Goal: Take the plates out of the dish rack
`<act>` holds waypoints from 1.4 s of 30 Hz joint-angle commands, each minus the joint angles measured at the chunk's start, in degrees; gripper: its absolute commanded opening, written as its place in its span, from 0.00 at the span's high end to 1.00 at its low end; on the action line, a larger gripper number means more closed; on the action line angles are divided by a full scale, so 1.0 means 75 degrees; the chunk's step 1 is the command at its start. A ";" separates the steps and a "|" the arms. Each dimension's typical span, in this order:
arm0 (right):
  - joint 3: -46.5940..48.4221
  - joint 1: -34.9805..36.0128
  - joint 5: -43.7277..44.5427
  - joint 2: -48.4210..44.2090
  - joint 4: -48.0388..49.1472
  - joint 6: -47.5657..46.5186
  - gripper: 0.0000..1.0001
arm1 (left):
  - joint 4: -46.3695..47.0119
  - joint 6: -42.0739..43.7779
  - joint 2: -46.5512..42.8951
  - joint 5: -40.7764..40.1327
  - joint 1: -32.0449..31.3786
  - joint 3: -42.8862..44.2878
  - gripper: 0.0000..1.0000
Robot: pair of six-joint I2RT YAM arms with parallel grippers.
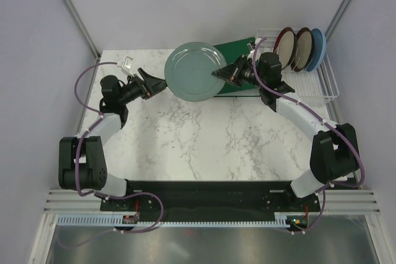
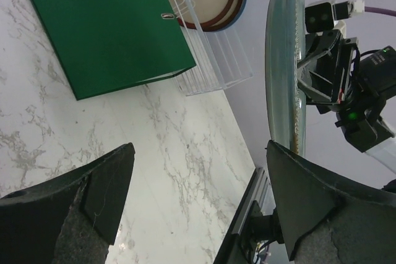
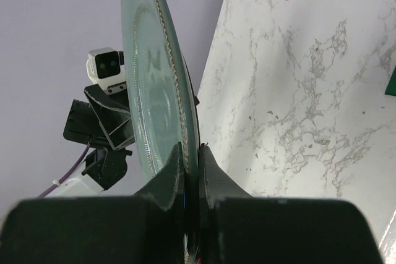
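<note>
My right gripper (image 1: 220, 73) pinches the right rim of the grey-green plate (image 1: 195, 70), held above the table (image 1: 204, 137) (far middle). My left gripper (image 1: 156, 82) gapes wide beside its left rim. Three other plates (image 1: 302, 49) stand in the dish rack (image 1: 325, 88), far right.

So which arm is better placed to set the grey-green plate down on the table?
Right. The right fingers are shut on the rim of the grey-green plate; the left fingers stand open near its other edge, not gripping it.
</note>
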 commanded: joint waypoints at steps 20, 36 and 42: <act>0.0304 0.0080 0.0703 -0.0692 0.0312 -0.0676 1.00 | -0.0903 0.0428 -0.1439 -0.0959 0.0011 -0.0084 0.08; 0.0245 0.0982 0.0280 0.0152 0.1390 0.0144 1.00 | 0.0820 -0.0767 0.0107 -0.0607 -0.0738 0.0583 0.19; 0.0397 0.1053 0.0479 0.0071 0.0935 -0.0275 1.00 | 0.0318 -0.0498 0.0131 -0.0759 -0.0786 0.0420 0.98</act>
